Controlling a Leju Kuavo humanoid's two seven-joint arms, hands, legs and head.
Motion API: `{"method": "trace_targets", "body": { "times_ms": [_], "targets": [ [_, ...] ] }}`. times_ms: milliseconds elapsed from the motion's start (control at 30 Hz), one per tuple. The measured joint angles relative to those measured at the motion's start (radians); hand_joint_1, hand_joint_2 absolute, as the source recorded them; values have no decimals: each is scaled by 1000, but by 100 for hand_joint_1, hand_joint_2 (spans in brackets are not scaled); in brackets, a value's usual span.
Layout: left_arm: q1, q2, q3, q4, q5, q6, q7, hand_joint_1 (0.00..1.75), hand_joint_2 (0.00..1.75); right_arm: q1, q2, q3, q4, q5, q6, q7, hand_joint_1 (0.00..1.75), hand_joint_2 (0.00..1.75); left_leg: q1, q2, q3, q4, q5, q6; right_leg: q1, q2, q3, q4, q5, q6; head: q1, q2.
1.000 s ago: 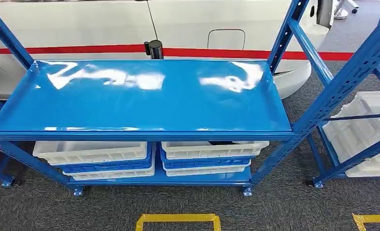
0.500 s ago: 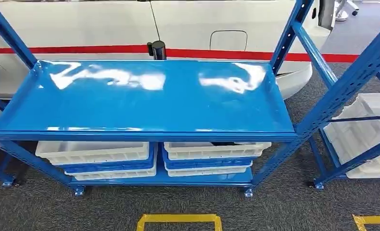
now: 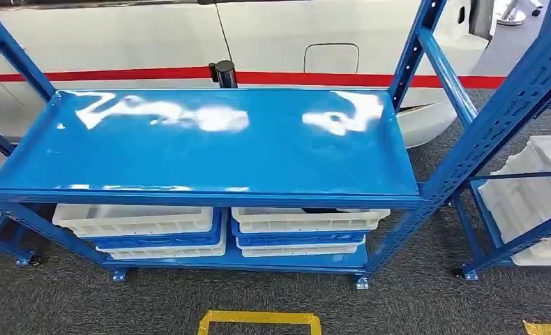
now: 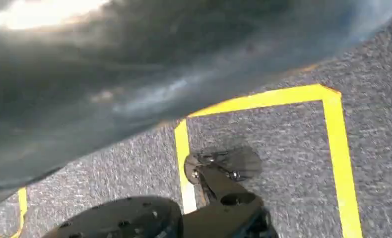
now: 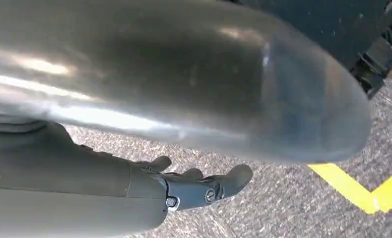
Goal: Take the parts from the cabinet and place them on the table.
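Above the grey carpet (image 5: pixel 283 208), the right hand (image 5: pixel 194 186) shows a smooth grey cover, dark fingers with rounded tips and small silver screws, under a broad glossy silver-grey arm shell (image 5: pixel 184 74) with bright reflections.

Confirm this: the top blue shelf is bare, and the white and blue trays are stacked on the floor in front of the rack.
Not quite. The top blue shelf is bare, but the white and blue trays are stacked on the rack's bottom shelf, under the top one, not on the floor. The head view shows it.
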Motion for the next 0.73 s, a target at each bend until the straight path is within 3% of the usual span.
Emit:
{"method": "trace_targets", "body": {
  "times_ms": [67, 100, 133, 167, 200, 267, 333, 433, 467, 500, 567, 600, 633, 667, 733],
  "targets": [
    [0, 0, 0, 0, 0, 0, 0, 0, 0, 0, 0, 0, 0, 1, 0, 0, 0, 0, 0, 1, -82, 166, -78, -2, 6, -3, 4, 0, -4, -11, -2, 0],
    [1, -1, 0, 0, 0, -1, 0, 0, 0, 1, 0, 0, 0, 1, 0, 0, 0, 0, 0, 2, -121, 237, -100, -2, 9, -4, 6, 1, -7, -15, -1, 0],
    [1, -1, 0, 0, 0, 0, 0, 0, 0, 1, 0, 0, 0, 1, 0, 0, 0, 0, 0, 2, -144, 270, -98, -2, 11, -3, 9, 1, -9, -17, -2, 0],
    [2, -1, 0, 0, 0, 0, 0, 0, 0, 1, 0, -1, 0, 1, 0, 0, 0, 0, 0, 2, -140, 246, -68, 1, 12, -3, 15, 1, -12, -20, -1, 0],
    [2, -1, 0, 0, 0, 0, 0, 0, 0, 1, 0, -1, 0, 1, 0, 0, 0, 0, 0, 2, -117, 190, -27, 4, 12, -1, 21, 1, -17, -18, -2, 0],
    [2, 0, 0, 0, 0, 0, 0, 0, 0, 2, 0, -1, 0, 3, 0, 0, 0, 0, -1, 9, -37, 14, 71, 13, 12, 0, 37, 1, -30, -11, -2, 0],
    [-1, -1, 0, 0, 0, 0, 0, 0, 0, 0, 0, -1, 0, 4, 2, 0, 0, 0, -9, 11, -15, -31, 55, 14, 25, -1, 31, 4, -43, 3, -4, 0],
    [-1, -2, 0, 0, 0, 0, 0, 0, 0, -4, 0, -1, 0, 5, 2, 0, 0, 0, -16, 5, -18, -34, 51, 29, 18, -5, 37, -9, -46, 16, -2, 0],
    [1, -2, 0, 0, 0, 0, 0, 0, 0, -4, 0, -1, 0, 5, 2, 0, 0, 0, -7, 5, -11, -43, 55, 36, 18, -6, 39, 1, -53, 22, 0, 0],
    [2, -2, 0, 0, 0, 0, 0, 0, 0, -4, 0, -1, 0, 5, 2, 0, 0, 0, -10, 5, -8, -46, 53, 41, 19, -4, 24, 35, -69, 20, 2, 0],
    [-1, -2, 0, 0, 0, 1, 0, 0, 0, -4, 0, -2, 0, 5, 2, 0, 0, 0, -12, 4, -8, -46, 49, 51, 19, -2, -66, 192, -134, 7, 5, 0],
    [-1, -2, 0, 0, 0, 1, 0, 0, 0, -4, 0, -2, 0, 5, 2, 0, 0, 0, -14, 3, -7, -45, 47, 54, 19, -1, -120, 281, -160, 5, 4, 0],
    [-1, -2, 0, 0, 0, 1, 0, 0, 0, -3, 0, -2, 0, 5, 2, 2, 0, 0, -15, 1, -5, -45, 45, 55, 19, -1, -154, 327, -164, 10, 5, 0],
    [-1, -2, 0, 0, 0, 0, 0, 0, 0, -1, 0, -2, 0, 5, 2, 5, 0, 0, -15, -1, -2, -45, 43, 55, 19, -1, -164, 320, -147, 20, 4, 0],
    [0, -2, 0, 0, 0, 0, 2, 0, 0, -1, 0, -3, 0, 4, 2, 7, 0, 0, -14, -7, 8, -45, 38, 52, 18, -1, -118, 187, -70, 42, 6, 0]
  ]
}}
